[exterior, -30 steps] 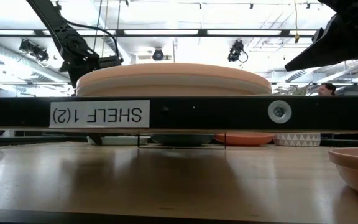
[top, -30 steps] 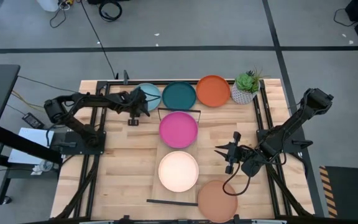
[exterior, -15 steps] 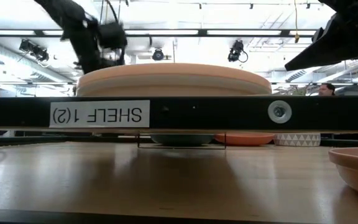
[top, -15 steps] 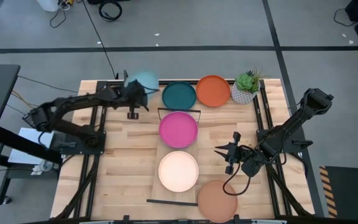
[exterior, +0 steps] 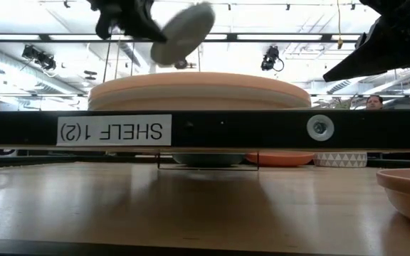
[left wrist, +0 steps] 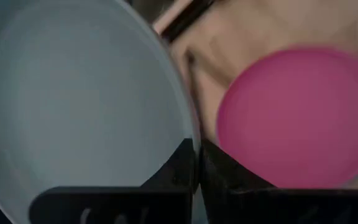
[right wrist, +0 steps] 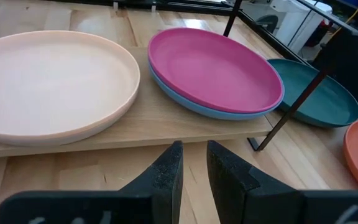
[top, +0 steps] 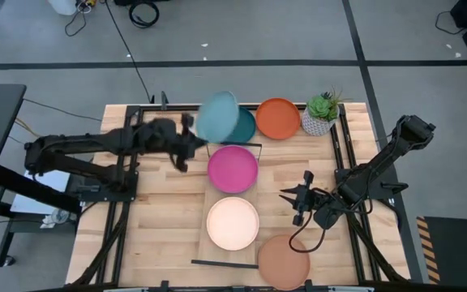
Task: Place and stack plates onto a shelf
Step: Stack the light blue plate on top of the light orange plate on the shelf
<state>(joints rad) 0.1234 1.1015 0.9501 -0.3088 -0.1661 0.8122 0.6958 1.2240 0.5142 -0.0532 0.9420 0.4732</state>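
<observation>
My left gripper [top: 193, 136] is shut on the light blue plate [top: 217, 116], which hangs tilted in the air over the dark teal plate [top: 244, 130], just beyond the shelf's [top: 233, 195] far wire rail [top: 233, 144]. On the shelf a magenta plate [top: 233, 169] lies on top of a blue one [right wrist: 185, 99], and a cream plate [top: 233, 223] sits nearer. The orange plate [top: 278, 118] rests flat at the far edge, and the terracotta plate [top: 283, 261] at the near edge. My right gripper [top: 297, 199] waits right of the shelf, open by a narrow gap. My left gripper pinches the light blue plate's rim [left wrist: 188, 134] between its two fingers [left wrist: 185, 165], one on the hollow face and one on the underside. It comes roughly level from the table's left. The plate [exterior: 184, 32] is lifted clear and steeply tilted.
A small potted plant [top: 323, 113] stands at the far right corner beside the orange plate. Black frame rails run along the table's left and right sides. In the low view the shelf's labelled front bar [exterior: 205, 129] crosses the picture, with a cream plate on top.
My left gripper has lifted the light blue plate off the table's far left part. It has carried it up and toward the right and tipped it steeply. The plate now hangs over the dark teal plate.
</observation>
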